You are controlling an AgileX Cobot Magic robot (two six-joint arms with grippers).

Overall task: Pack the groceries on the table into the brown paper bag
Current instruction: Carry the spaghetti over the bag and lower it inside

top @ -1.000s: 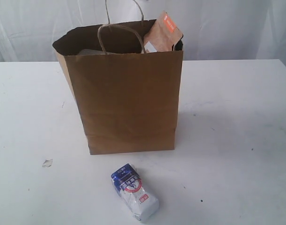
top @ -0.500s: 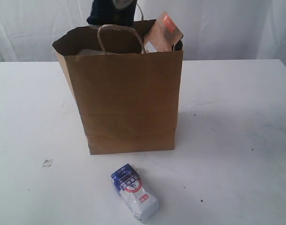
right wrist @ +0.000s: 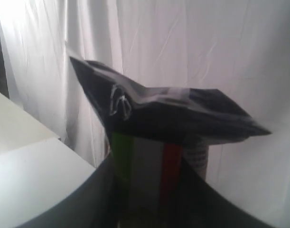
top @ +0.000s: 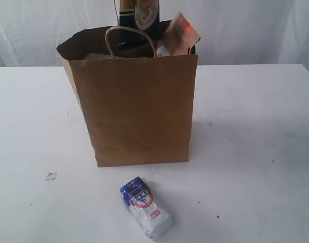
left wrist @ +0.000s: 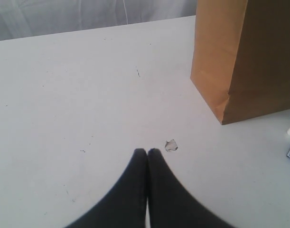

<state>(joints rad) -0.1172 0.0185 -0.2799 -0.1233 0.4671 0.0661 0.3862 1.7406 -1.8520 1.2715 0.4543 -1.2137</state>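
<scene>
The paper bag (top: 139, 111) stands on the table (top: 255, 126) behind a pouch (top: 145, 206) (spaghetti pack (top: 138, 16) and second pouch (top: 180, 34) at its mouth).

It looks like a lab or test booth: a plain white table (top: 255, 126) backed by hanging white curtains (top: 245, 30), with a paper bag (top: 139, 111) and a pouch (top: 145, 207) set out on it.

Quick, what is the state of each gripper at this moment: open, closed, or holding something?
Left gripper: closed, holding nothing.
Right gripper: closed on the long spaghetti pack, at the mouth of the brown paper bag.
</scene>
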